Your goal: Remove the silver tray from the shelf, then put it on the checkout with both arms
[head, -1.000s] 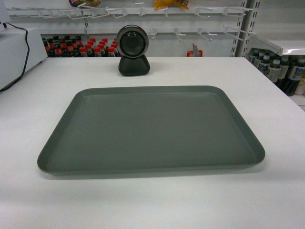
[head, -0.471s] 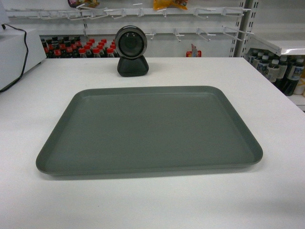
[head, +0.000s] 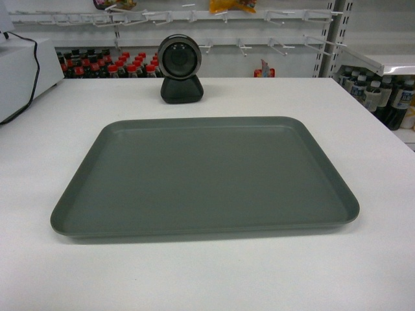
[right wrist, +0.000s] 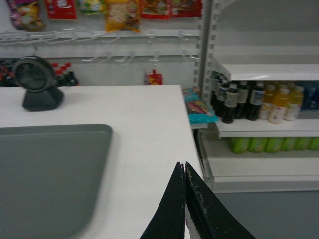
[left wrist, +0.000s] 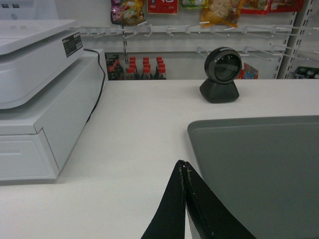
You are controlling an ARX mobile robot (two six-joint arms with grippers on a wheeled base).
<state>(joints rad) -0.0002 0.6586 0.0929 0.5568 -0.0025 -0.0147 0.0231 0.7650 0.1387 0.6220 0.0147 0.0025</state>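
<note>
Now both claws (left wrist: 185, 167) (right wrist: 184, 167) pinch closed (empty) beside silver tray (head: 204, 175)

White pegboard wall (head: 227, 61) behind, bottle shelving (right wrist: 264, 102) at right.

- Left gripper (left wrist: 185, 167): fingers pressed together, tips meeting, holding nothing.
- Right gripper (right wrist: 184, 168): fingers likewise closed tip to tip, holding nothing.

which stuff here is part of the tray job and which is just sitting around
Part of the job:
- silver tray
- checkout under it
- left gripper, shut
- right gripper, shut

Just sitting around:
- round scanner
- cash register
- bottles on side shelves
</note>
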